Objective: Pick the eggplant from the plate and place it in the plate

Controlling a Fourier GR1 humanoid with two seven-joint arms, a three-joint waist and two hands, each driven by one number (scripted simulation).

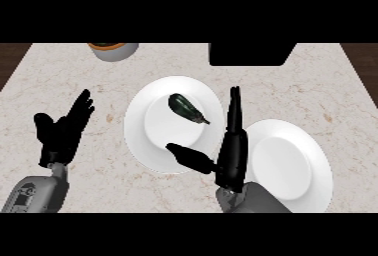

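Looking down, you see a pale, speckled stone worktop [310, 85] with two round white plates side by side near its middle. The small, dark green, glossy eggplant [187, 108] lies on the left white plate [140, 130], in that plate's upper half, tilted so that its thin stem end points toward the lower right. Nothing is touching it.

Your right hand [230, 150] comes up from the lower edge between the two plates. Its fingers [235, 107] are straight and point up the view, passing over the right rim of the left plate, just beside the eggplant but apart from it. Its thumb [188, 156] sticks out to the left over the lower part of the same plate. The hand is spread wide and has hold of nothing.

The right white plate [295, 165] sits lower and further right; its left edge is partly hidden behind your right hand and forearm. It carries nothing.

Your left hand [63, 131] shows at the left, well apart from both plates, fingers straight and up, thumb out to the side, resting with nothing in it.

At the far edge of the worktop you have a grey round bowl with an orange inside [113, 50], cut off by the top of the view, and a black boxy shape [248, 54] further right. Dark wood shows beyond the worktop's left and right corners.
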